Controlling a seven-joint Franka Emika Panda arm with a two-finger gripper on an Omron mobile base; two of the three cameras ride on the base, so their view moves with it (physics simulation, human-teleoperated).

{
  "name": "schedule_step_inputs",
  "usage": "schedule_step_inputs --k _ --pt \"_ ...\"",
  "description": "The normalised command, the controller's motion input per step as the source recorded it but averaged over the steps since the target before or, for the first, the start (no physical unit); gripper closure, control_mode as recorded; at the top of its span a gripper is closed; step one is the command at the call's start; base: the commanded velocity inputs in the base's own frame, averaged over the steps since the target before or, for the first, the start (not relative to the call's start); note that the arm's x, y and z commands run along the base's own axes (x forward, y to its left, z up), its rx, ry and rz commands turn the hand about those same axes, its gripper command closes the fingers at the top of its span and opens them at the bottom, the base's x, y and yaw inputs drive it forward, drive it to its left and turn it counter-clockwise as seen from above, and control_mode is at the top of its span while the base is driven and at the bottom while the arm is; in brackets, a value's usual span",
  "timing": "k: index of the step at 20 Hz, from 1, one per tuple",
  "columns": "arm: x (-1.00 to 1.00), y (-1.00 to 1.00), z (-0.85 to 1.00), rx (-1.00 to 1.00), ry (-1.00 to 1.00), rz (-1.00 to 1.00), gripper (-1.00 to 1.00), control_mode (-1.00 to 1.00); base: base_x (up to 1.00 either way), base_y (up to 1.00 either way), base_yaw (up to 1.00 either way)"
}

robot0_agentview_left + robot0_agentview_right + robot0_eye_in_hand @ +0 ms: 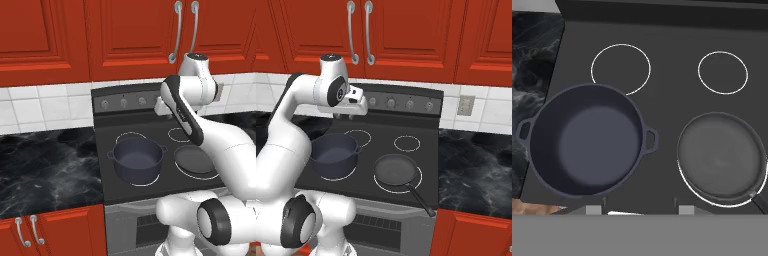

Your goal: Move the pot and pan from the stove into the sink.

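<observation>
The dark blue-grey pot [137,160] [333,155] [587,140] stands empty on the front left burner of the stove [115,192] [381,135] [667,65]. The black pan [194,159] [396,170] [719,157] lies on the front right burner, its long handle pointing over the stove's front right edge. My gripper [348,115] [640,210] hangs high above the cooktop, pointing down, roughly over the gap between pot and pan. Its fingertips [594,210] stand apart with nothing between them. The sink is out of view.
Black marbled counter runs left [45,165] and right [476,165] of the stove. The knob panel [125,102] rises at the back, with red wall cabinets [135,35] overhead and white tiles behind. Both rear burners are bare.
</observation>
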Motion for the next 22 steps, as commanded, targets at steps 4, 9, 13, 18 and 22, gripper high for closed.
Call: schedule_step_inputs --k 4,9,13,18,22 --pt "-0.10 -0.09 0.00 0.00 -0.01 0.00 -1.00 -1.00 0.00 0.00 0.00" --pt "-0.19 -0.18 0.00 0.00 0.00 0.00 -1.00 -1.00 0.00 0.00 0.00" --pt "-0.05 0.01 -0.02 0.00 0.00 -0.01 -1.00 -1.00 0.00 0.00 0.00" --pt "-0.30 0.20 -0.10 0.02 -0.01 -0.10 -1.00 -1.00 0.00 0.00 0.00" --pt "-0.30 0.24 -0.13 0.04 -0.03 -0.21 -1.00 -1.00 0.00 0.00 0.00"
